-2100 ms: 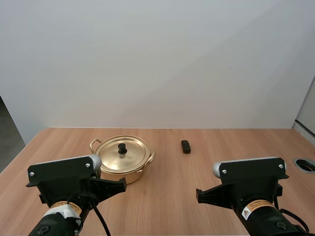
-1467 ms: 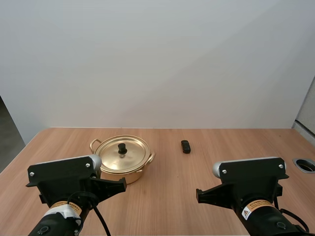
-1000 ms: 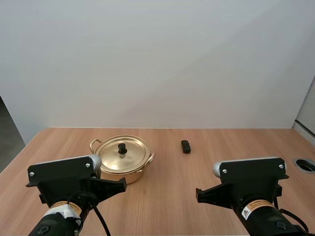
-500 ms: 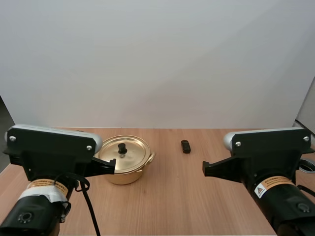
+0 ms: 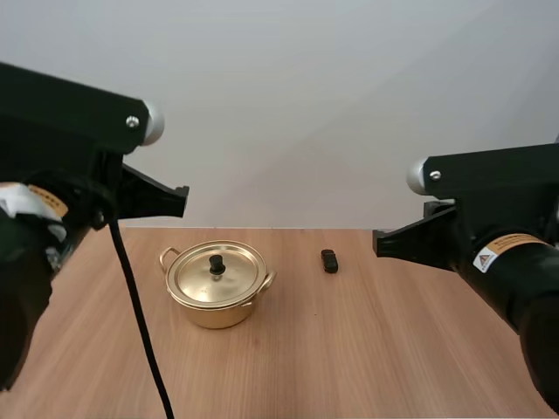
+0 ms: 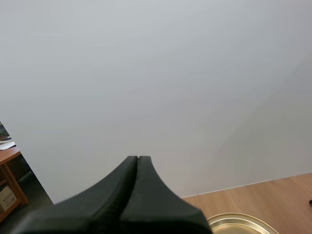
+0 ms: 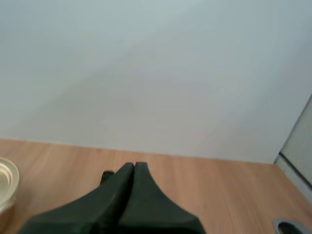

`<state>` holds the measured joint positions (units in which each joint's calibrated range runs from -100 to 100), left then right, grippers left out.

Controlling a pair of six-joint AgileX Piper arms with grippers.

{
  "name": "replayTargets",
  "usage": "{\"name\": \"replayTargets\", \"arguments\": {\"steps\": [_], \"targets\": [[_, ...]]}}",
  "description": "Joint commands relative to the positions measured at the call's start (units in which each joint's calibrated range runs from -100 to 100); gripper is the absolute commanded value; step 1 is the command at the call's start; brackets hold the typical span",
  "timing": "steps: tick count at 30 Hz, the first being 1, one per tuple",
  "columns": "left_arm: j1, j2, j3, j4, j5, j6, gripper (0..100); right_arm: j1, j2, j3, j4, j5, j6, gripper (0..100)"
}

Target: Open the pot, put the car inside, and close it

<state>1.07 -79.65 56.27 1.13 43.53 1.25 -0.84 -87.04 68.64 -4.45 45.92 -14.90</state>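
A gold pot with its lid on and a black knob stands left of the table's middle. The small dark car lies on the wood to the pot's right, apart from it. Both arms are raised well above the table, my left arm on the pot's side and my right arm right of the car. My left gripper is shut on nothing, with the lid well below it and to its right. My right gripper is shut too, its tips partly hiding the car, with the pot's edge beside it.
The wooden table has bare room in front of the pot and the car. A round cable hole sits in the tabletop at the far right. A plain white wall stands behind the table.
Both arms have risen from low near the table's front edge to high above it. The pot and the car have not moved.
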Motion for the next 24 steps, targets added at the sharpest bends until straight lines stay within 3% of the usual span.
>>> {"name": "replayTargets", "arguments": {"steps": [1,10,12,17,18,20,24], "targets": [[0.00,23.5,-5.0,-12.3,19.3,17.8,0,-1.5,6.0,0.0,15.5,5.5,-28.6,0],[0.00,42.5,-7.8,-14.6,19.5,18.7,2,-2.7,7.7,0.0,18.7,7.8,-27.6,0],[0.00,44.4,-7.8,-14.6,19.5,18.7,16,-2.7,7.7,0.0,18.8,7.8,-27.6,0],[0.00,47.6,-7.8,-14.6,19.1,18.0,73,-2.7,7.7,0.0,18.9,7.8,-27.6,0],[0.00,48.1,-8.0,-14.6,19.0,17.5,80,-2.7,7.7,0.0,18.9,7.8,-27.6,0],[0.00,49.7,-8.1,-14.6,18.7,17.3,86,-2.7,7.7,0.0,19.1,7.8,-27.6,0],[0.00,53.9,-8.4,-14.6,18.3,17.2,86,-2.7,7.7,0.0,19.1,8.4,-27.6,0]]}}
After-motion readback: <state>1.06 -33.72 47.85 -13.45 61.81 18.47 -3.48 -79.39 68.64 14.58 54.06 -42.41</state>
